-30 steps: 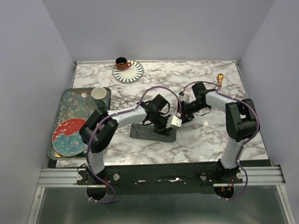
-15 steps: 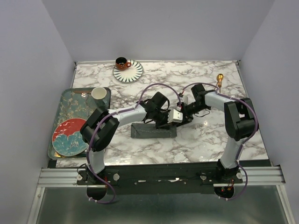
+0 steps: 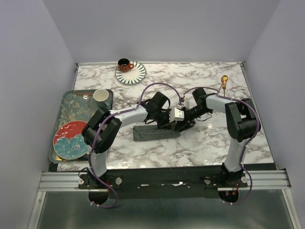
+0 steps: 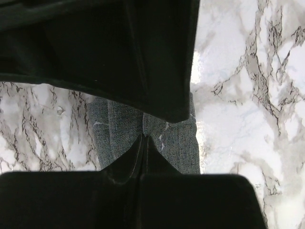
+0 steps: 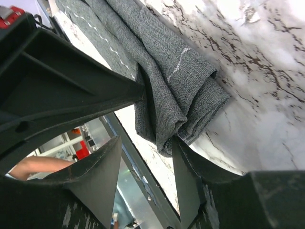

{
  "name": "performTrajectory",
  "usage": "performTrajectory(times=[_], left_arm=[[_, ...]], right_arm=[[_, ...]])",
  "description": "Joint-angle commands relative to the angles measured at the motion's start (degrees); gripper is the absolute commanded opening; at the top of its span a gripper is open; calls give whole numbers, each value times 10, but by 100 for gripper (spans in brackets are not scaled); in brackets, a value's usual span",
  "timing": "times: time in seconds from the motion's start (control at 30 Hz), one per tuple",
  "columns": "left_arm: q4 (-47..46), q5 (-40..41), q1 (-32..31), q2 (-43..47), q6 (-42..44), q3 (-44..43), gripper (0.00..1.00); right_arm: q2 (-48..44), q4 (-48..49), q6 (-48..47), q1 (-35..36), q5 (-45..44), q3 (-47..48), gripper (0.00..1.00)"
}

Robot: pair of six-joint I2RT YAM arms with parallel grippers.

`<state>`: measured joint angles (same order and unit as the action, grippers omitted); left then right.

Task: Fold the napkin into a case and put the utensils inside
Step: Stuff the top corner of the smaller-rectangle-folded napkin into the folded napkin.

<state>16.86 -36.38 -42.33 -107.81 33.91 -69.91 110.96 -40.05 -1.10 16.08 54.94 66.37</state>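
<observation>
The napkin (image 3: 151, 133) lies on the marble as a long narrow dark grey strip, folded in layers. My left gripper (image 3: 178, 125) is at the strip's right end, shut on a pinch of the cloth (image 4: 176, 138); its fingertips (image 4: 144, 137) meet in the fabric. My right gripper (image 3: 190, 116) is close beside it, open (image 5: 145, 152). The napkin's folded end (image 5: 176, 86) hangs at the tip of one right finger (image 5: 183, 157). One gold utensil (image 3: 223, 81) lies at the back right of the table, away from both grippers.
A patterned tray (image 3: 61, 112) on the left holds a red plate (image 3: 70, 138), a white cup (image 3: 100, 95) and a small copper-coloured item (image 3: 85, 96). An orange cup (image 3: 125, 64) on a striped saucer (image 3: 137, 75) stands at the back.
The left gripper has closed on the napkin's right end and shifted slightly back. The right gripper has stayed close to that same end.
</observation>
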Motion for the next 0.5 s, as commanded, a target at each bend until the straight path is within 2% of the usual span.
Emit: performTrajectory(times=[0.0, 0.23, 0.33, 0.37, 0.43, 0.47], left_arm=[[-8, 1, 6, -7, -5, -12, 3], [-8, -1, 10, -14, -28, -22, 3], [-4, -3, 13, -20, -44, -30, 3], [-3, -3, 15, -21, -46, -33, 3], [-3, -3, 15, -21, -49, -34, 3], [2, -4, 16, -18, -53, -36, 8]], right_arm=[[15, -7, -7, 11, 9, 13, 53], [24, -6, -10, 11, -20, 18, 37], [24, -5, -12, 11, -28, 18, 27], [23, -3, -11, 11, -29, 18, 19], [24, -2, -13, 11, -33, 17, 11], [23, -1, -13, 11, -34, 16, 4]])
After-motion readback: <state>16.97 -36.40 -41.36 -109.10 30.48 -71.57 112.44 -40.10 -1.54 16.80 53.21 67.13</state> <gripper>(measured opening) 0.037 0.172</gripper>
